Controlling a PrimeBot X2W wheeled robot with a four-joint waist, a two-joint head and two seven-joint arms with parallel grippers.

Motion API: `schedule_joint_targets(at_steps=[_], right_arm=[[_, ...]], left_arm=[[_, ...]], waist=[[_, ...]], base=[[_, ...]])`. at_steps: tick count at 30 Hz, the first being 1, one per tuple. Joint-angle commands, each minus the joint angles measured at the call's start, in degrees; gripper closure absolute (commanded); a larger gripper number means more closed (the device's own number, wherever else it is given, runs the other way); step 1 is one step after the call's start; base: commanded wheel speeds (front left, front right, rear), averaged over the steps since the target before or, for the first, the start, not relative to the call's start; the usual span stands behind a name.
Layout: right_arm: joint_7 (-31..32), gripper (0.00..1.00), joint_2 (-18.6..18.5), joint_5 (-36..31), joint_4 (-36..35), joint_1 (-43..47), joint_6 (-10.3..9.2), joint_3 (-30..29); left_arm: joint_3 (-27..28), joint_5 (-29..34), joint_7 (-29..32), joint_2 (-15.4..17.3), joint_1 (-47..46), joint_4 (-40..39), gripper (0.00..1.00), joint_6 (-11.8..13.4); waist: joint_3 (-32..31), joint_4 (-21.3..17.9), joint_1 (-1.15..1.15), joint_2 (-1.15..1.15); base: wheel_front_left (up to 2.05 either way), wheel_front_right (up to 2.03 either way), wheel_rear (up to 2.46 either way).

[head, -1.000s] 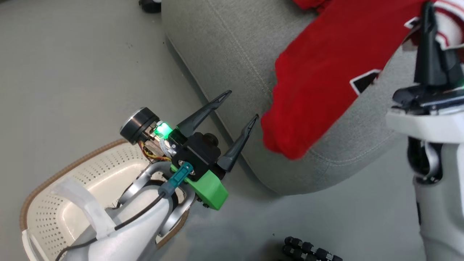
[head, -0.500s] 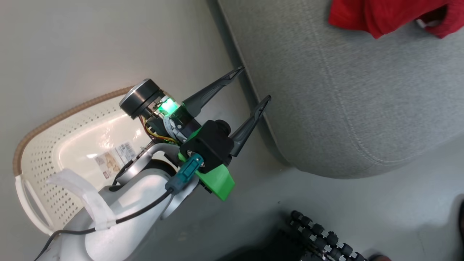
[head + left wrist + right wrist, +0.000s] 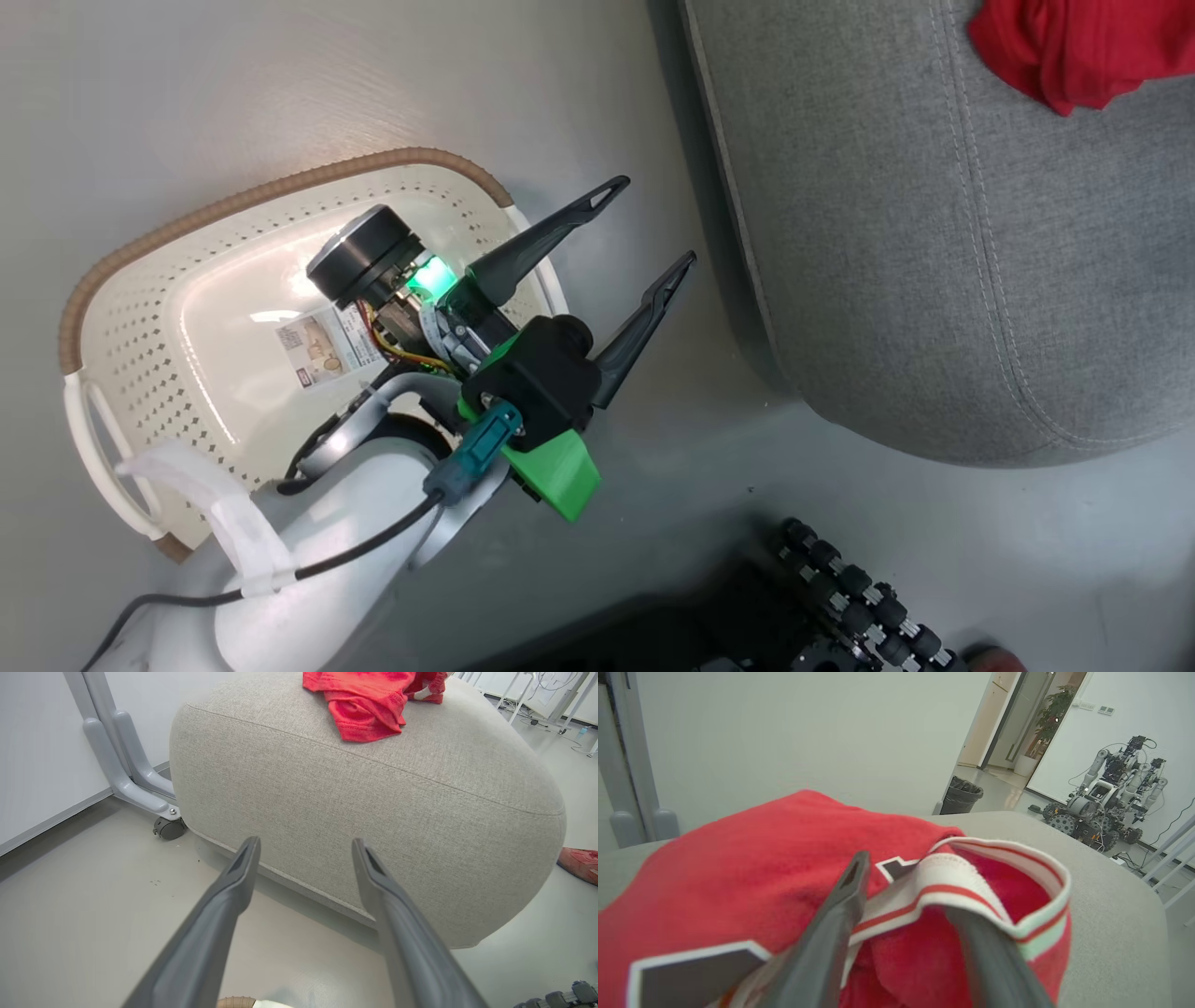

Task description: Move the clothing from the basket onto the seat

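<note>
The cream basket (image 3: 131,308) stands on the floor at the left, with just a label (image 3: 327,343) on its bottom. Above its right side my left gripper (image 3: 649,222) is open and holds nothing; in the left wrist view the left gripper (image 3: 303,847) points at the side of the grey seat (image 3: 373,802). Red clothing (image 3: 369,704) lies bunched on top of the seat (image 3: 934,233), and a bit of the clothing (image 3: 1074,47) shows at the top right of the head view. My right gripper (image 3: 906,882) is open over a red jersey (image 3: 761,858), whose white trim (image 3: 971,877) is draped over one finger.
A grey metal frame leg (image 3: 126,765) on a caster (image 3: 168,828) stands against the wall left of the seat. My base's black roller wheels (image 3: 840,597) are at the bottom. Another robot (image 3: 1101,807) and a black bin (image 3: 962,795) stand far off.
The head camera has swung toward the basket, so the whole picture shifted and the right gripper left that view. The left gripper has stayed open.
</note>
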Motion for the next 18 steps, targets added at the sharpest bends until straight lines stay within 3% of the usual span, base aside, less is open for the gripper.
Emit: schedule_joint_targets(at_steps=[1, 9, 14, 18], right_arm=[[-0.19, 0.00, 1.05, -0.74, -0.59, 2.48, -0.10, 0.27], [-0.18, 0.00, 5.59, -3.62, -5.92, 15.47, -0.10, 7.75], [-0.19, 0.00, 6.86, -0.66, -10.96, 23.36, -0.10, 16.40], [-0.18, 0.00, 7.72, -0.06, -14.24, 27.36, -0.10, 24.18]], left_arm=[[0.07, -0.46, -0.74, -0.59, 0.94, 0.37, 0.00, 0.46], [3.06, -6.14, -8.16, -3.12, 6.39, 5.64, 0.00, 3.60], [7.75, -10.47, -15.70, -5.44, 10.94, 11.02, 0.00, 6.83], [12.91, -13.53, -17.88, -7.68, 14.68, 14.65, 0.00, 8.68]], waist=[[-2.15, 0.24, -0.01, 0.00], [-12.05, 2.29, -0.01, 0.00], [-19.08, 6.15, -0.01, 0.00], [-24.65, 10.00, -0.01, 0.00]], base=[[0.00, 0.00, 0.00], [0.00, 0.00, 0.00], [0.00, 0.00, 0.00], [0.00, 0.00, 0.00]])
